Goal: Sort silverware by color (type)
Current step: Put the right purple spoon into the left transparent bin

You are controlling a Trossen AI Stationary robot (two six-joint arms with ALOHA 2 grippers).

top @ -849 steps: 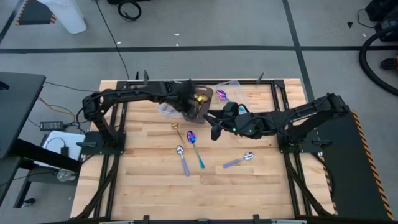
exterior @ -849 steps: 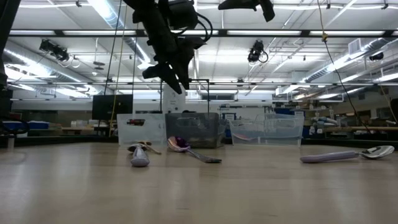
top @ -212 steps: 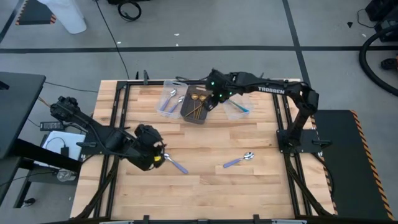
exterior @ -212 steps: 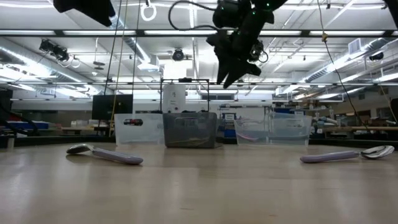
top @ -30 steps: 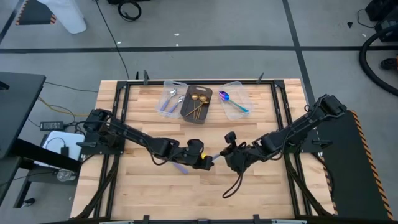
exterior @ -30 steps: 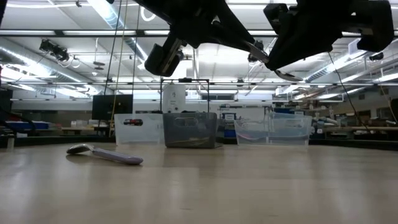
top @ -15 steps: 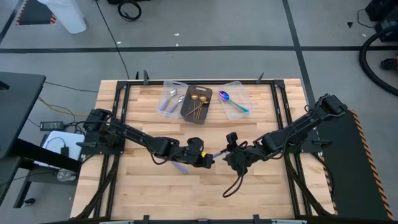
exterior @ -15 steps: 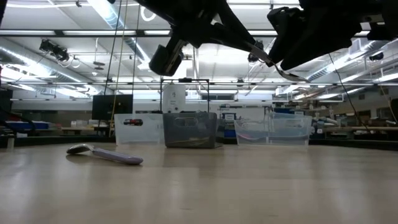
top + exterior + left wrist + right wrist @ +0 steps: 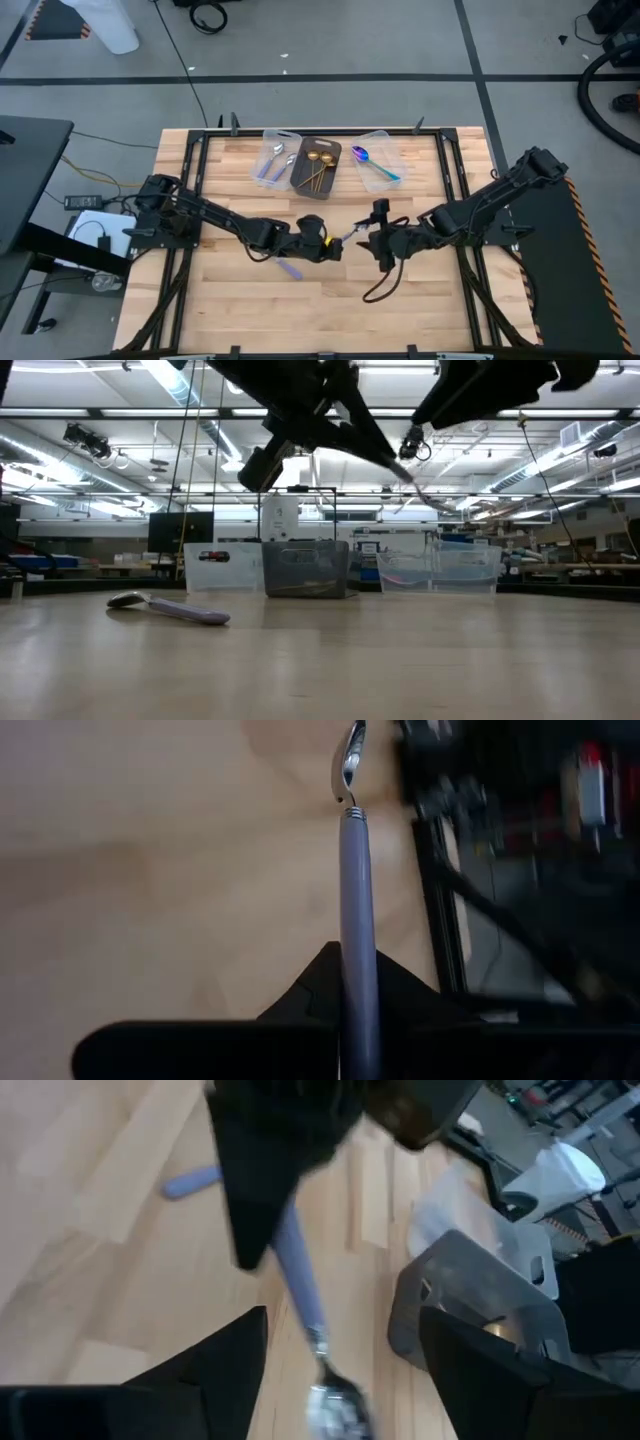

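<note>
My left gripper [image 9: 327, 246] is above the table's middle, shut on a spoon with a lavender handle [image 9: 356, 900] and a silver bowl [image 9: 352, 760]. My right gripper [image 9: 378, 226] is just to its right, open. In the right wrist view the spoon's bowl [image 9: 335, 1398] shows between that gripper's spread fingers [image 9: 225, 1365], and no touch shows. A second lavender spoon [image 9: 290, 268] lies flat on the table near the left gripper. At the far edge stand a clear bin [image 9: 273, 160] with lavender spoons, a dark bin [image 9: 318, 166] with gold spoons, and a clear bin [image 9: 378, 162] with a purple-and-teal spoon. My left gripper pinches the lavender handle [image 9: 358, 982] between its two fingers, near the handle's free end. The spoon sticks out ahead of the fingers, along them, toward the table's right. It is lifted clear of the table, its bowl end [image 9: 438, 500] slanting down.
The three bins stand side by side at the table's far edge. A black cable [image 9: 378, 288] hangs from the right arm and loops in the air above the wood near the middle. Bare wood lies toward the near edge.
My right gripper has opened and let go of the spoon's bowl end. It has then risen and drawn back toward the table's far right. My left gripper has stayed in place, tipping slightly, with the spoon still in its fingers.
</note>
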